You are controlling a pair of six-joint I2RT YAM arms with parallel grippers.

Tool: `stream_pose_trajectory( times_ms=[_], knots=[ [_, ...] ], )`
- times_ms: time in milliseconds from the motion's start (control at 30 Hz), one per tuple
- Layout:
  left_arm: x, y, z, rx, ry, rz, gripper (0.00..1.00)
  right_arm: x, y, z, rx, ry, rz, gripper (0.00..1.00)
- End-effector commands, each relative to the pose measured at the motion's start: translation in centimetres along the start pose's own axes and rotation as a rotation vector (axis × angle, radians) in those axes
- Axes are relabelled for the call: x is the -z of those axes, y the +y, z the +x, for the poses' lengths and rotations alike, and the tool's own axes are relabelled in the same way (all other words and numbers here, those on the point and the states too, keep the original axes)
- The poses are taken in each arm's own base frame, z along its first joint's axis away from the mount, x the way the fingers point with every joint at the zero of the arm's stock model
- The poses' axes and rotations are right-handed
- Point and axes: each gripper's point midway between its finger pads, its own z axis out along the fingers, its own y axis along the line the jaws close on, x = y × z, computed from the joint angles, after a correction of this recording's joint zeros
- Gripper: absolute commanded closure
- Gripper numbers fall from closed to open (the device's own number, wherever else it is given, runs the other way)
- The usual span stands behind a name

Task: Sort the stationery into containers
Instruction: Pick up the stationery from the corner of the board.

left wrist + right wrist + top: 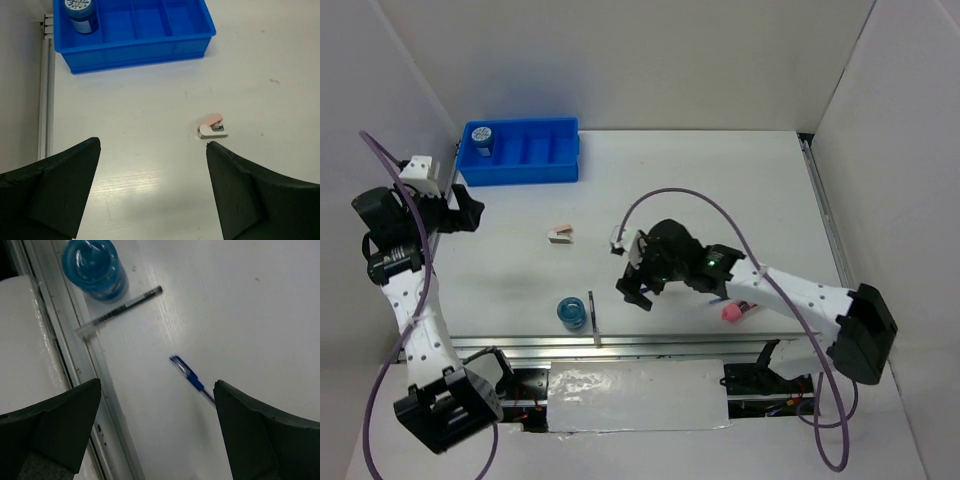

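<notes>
Pen [191, 378], blue, lies beneath wide-open right pincer [157, 385].

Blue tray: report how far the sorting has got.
Done: one blue jar stands in the end compartment of the blue tray; the other compartments look empty. In hand: nothing; the left gripper and right gripper are open and empty, the right above a blue pen. Left: that pen, a second blue jar, a dark stick beside it, a pink-and-white item and a pink tube, loose on the table.

Blue tray [135, 52], blue jar [80, 14] in its left compartment; pink-white item [212, 128] nearer
</notes>
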Motion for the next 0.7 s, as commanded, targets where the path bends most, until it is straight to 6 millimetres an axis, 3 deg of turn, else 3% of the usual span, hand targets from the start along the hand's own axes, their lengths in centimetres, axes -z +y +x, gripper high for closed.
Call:
stream_pose_trajectory(
  times_ms=[0, 67, 100, 133, 267, 467, 667],
  knots=[
    [2.3, -2.6, 0.6, -0.038, 0.005, 0.069, 0.01, -3.4, 0.0, -3.1, 0.021, -0.035, 0.015, 0.0],
    [2.7, -3.4, 1.1, -0.031, 0.011, 0.098, 0.01, -4.9, 1.4, -4.2, 0.029, -0.046, 0.002, 0.0],
    [2.7, -3.8, 1.3, -0.018, 0.014, 0.112, 0.01, -6.3, 1.8, -3.7, 0.029, -0.017, -0.007, 0.0],
    [2.6, -3.9, 1.5, -0.005, 0.018, 0.117, 0.01, -6.7, 2.1, -4.9, 0.033, -0.034, -0.006, 0.0],
    [2.1, -4.4, 2.0, 0.057, 0.017, 0.155, 0.01, -8.6, 4.1, -6.3, 0.043, -0.044, -0.047, 0.0],
    [1.7, -4.5, 2.4, 0.07, 0.018, 0.17, 0.01, -11.2, 6.7, -6.0, 0.058, -0.032, -0.11, 0.0],
    [1.6, -4.1, 2.9, 0.06, 0.037, 0.157, 0.01, -14.4, 8.6, -4.2, 0.081, 0.022, -0.138, 0.0]
  ],
)
